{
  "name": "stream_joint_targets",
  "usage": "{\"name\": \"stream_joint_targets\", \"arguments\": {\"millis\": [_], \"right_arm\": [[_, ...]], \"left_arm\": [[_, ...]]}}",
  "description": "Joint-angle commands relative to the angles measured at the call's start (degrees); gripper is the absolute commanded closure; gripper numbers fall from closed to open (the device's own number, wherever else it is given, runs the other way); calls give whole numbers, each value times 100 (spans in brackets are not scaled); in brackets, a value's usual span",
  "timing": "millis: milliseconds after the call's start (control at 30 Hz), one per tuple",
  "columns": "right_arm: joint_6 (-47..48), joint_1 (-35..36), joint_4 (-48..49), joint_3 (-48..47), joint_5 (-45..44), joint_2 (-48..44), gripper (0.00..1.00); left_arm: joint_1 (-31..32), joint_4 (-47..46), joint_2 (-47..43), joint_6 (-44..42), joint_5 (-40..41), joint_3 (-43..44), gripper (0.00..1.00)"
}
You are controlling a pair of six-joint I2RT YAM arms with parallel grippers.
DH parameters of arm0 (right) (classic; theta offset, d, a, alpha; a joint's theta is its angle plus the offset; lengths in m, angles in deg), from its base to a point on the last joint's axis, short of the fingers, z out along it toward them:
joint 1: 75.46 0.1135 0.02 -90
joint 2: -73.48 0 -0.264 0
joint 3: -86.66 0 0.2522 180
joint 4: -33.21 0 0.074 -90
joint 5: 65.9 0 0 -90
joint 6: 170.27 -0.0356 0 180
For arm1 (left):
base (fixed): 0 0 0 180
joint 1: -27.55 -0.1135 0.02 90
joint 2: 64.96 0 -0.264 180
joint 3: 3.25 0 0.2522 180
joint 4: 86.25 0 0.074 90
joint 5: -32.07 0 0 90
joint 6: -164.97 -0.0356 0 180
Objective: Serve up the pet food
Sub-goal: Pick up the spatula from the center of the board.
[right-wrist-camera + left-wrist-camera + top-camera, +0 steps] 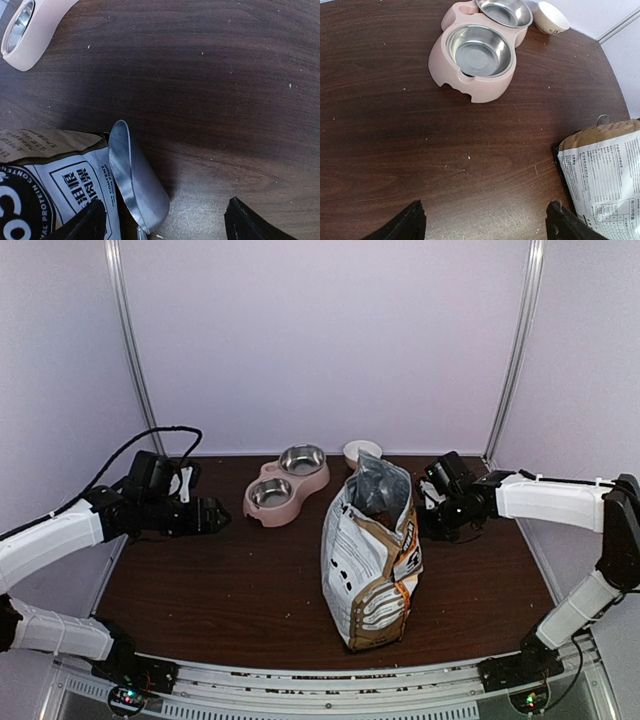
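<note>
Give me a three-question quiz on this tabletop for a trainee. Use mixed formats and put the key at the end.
1. True or false: both steel bowls in the pink feeder are empty.
2. The metal scoop lies: A) inside the feeder, B) right beside the pet food bag, C) on top of the bag.
3. Short answer: what small item stands behind the bag, near the back wall?

Key: 1 true; 2 B; 3 a white bowl.
</note>
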Motion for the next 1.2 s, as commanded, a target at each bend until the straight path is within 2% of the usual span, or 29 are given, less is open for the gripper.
{"name": "stream_joint_targets", "arguments": {"millis": [0,100,267,533,800,1167], "right_arm": [[101,113,513,-12,144,322,17],[110,175,616,-12,109,565,20],[109,260,568,-157,-162,969,35],[113,271,564,-61,-384,1120,70],[117,277,616,120,-439,1048,100],[239,186,115,213,-912,264,100]], "left_arm": [[-24,-401,-319,119,8,-162,14],[-30,-403,-444,178,42,-269,14],[-32,-398,-590,286,84,-426,14],[-31,-321,-705,317,119,-483,14],[-30,-232,-710,281,167,-497,14],[-164,167,-334,-252,212,32,12]]}}
